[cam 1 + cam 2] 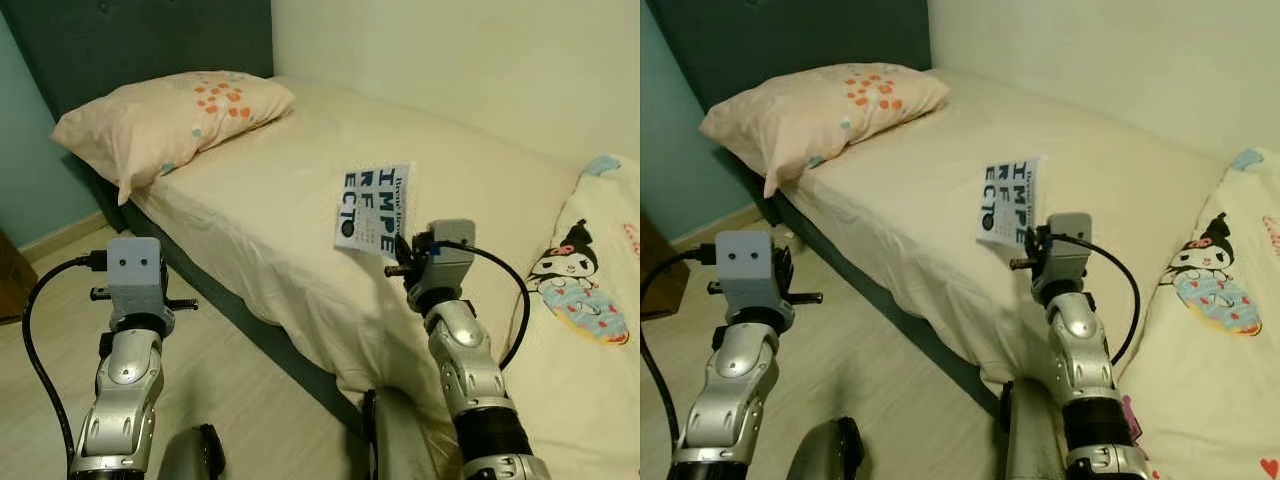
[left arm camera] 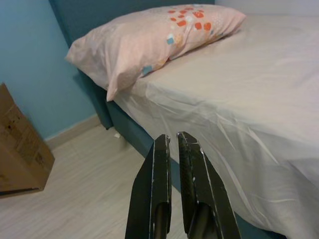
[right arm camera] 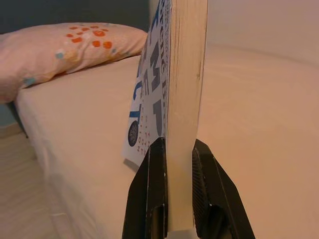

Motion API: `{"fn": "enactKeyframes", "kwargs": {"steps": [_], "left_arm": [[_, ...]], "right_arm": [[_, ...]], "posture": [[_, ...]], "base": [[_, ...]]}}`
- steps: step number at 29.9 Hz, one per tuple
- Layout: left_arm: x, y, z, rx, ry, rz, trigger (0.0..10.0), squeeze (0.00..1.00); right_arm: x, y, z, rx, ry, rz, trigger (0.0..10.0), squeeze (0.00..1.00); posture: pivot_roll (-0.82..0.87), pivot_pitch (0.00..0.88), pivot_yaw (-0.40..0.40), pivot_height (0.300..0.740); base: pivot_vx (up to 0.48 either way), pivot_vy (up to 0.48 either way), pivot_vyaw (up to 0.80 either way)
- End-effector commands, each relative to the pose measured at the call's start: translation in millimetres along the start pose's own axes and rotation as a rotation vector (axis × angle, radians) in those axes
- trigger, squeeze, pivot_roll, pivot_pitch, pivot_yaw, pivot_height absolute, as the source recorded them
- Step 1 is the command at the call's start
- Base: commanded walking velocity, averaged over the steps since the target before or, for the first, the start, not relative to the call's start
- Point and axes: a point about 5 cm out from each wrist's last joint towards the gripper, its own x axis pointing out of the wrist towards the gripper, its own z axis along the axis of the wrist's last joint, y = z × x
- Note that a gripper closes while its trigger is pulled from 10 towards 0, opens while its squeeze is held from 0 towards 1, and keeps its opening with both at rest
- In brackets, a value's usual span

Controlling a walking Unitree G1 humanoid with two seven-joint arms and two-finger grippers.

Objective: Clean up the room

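Observation:
A white book [image 1: 372, 208] with large blue letters on its cover is held upright above the bed [image 1: 300, 180]. My right gripper [image 3: 177, 149] is shut on its lower edge, one black finger on each side of the pages [image 3: 185, 74]. My left gripper [image 2: 174, 144] is shut with nothing in it and hangs over the floor beside the bed's near edge, pointing toward the pillow [image 2: 149, 40]. The peach pillow [image 1: 170, 115] with orange dots lies at the head of the bed.
A dark teal headboard [image 1: 140, 40] and a blue wall stand at the left. A brown cardboard box [image 2: 20, 149] sits on the pale wood floor [image 1: 220, 390]. A cream blanket with a cartoon figure [image 1: 575, 275] covers the right side.

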Motion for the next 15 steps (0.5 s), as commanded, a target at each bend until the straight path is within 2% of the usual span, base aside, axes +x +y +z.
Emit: {"fn": "enactKeyframes", "kwargs": {"steps": [1, 15], "left_arm": [[-2.7, 0.4, -7, 0.014, 0.021, 0.006, 10.0, 0.00], [-3.0, 2.4, -7, 0.014, 0.020, 0.047, 10.0, 0.00]], "right_arm": [[-1.0, 3.1, -1, 0.019, 0.004, 0.018, 10.0, 0.00], [-0.1, 7.9, -12, -0.009, 0.060, 0.033, 10.0, 0.00]], "posture": [[-0.03, 0.050, -0.031, 0.579], [-0.03, 0.049, -0.041, 0.594]], "base": [[0.000, 0.000, 0.00], [0.000, 0.000, 0.00]]}}
